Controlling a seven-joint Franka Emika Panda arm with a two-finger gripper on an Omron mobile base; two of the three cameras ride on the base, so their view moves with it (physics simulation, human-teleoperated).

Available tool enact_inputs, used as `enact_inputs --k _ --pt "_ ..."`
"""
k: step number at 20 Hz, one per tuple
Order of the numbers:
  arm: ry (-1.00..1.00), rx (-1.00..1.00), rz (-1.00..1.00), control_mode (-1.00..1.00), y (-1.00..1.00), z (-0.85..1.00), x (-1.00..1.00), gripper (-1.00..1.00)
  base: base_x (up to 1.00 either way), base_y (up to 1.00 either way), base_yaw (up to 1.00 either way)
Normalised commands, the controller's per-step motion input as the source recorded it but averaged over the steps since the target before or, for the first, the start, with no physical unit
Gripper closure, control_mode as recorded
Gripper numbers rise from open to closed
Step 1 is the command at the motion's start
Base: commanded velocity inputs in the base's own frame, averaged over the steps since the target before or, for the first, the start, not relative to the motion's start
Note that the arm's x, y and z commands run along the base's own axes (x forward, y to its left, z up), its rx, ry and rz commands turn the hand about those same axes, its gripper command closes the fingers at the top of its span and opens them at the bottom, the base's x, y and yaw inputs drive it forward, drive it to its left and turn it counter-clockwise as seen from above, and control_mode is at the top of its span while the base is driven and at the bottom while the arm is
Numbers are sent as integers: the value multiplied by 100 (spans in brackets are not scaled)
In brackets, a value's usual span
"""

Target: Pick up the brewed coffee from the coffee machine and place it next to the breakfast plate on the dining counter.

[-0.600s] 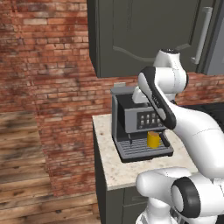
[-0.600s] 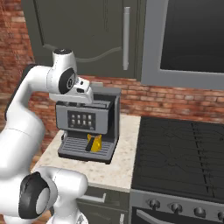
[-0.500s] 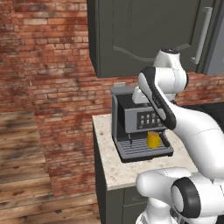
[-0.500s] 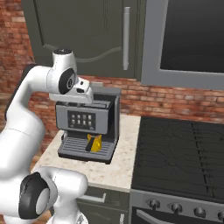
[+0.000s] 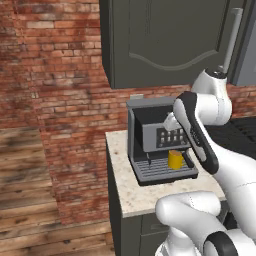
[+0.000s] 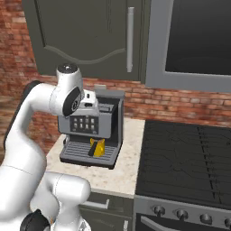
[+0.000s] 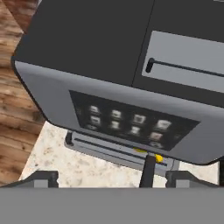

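The two-finger gripper (image 7: 112,177) hangs above the front of the boxy dark grey and silver coffee machine (image 5: 159,143), looking down on its top and button panel; its two dark fingertips (image 7: 40,178) stand wide apart at the bottom of the hand view, and nothing is between them. The white arm (image 5: 197,131) rises from the base, bends at a raised elbow near the cabinet handle and folds back down so that the hand sits level with the machine's upper front, just beside it. Compared with the pictures from half a second earlier, machine and mug sit in the same places; the arm has clearly shifted. One small yellow mug of brewed coffee (image 5: 175,159) stands upright on the ribbed drip tray (image 5: 164,170) under the spout, clear of the gripper. There is one machine, on the speckled beige worktop (image 5: 131,189) over dark cabinets, one dark stove (image 6: 185,162) just to its side, and one panel of small white buttons (image 7: 127,122), eight of them in two rows.
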Motion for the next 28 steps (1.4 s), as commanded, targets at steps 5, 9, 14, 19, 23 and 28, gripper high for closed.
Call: enact_inputs --k 5,9,14,19,23,28 --pt "-16 1 32 -100 -57 -11 -23 -100 0 0 0" --pt "-18 0 35 -100 -42 -4 -21 -100 0 0 0" --pt "-29 3 36 -100 -33 -6 -22 -100 0 0 0" --pt "-22 12 27 -100 -43 -33 -3 -100 0 0 0" --pt "-15 17 9 -100 -35 -36 0 -100 0 0 0" --pt "-16 18 10 -100 -10 -40 0 -100 0 0 0"
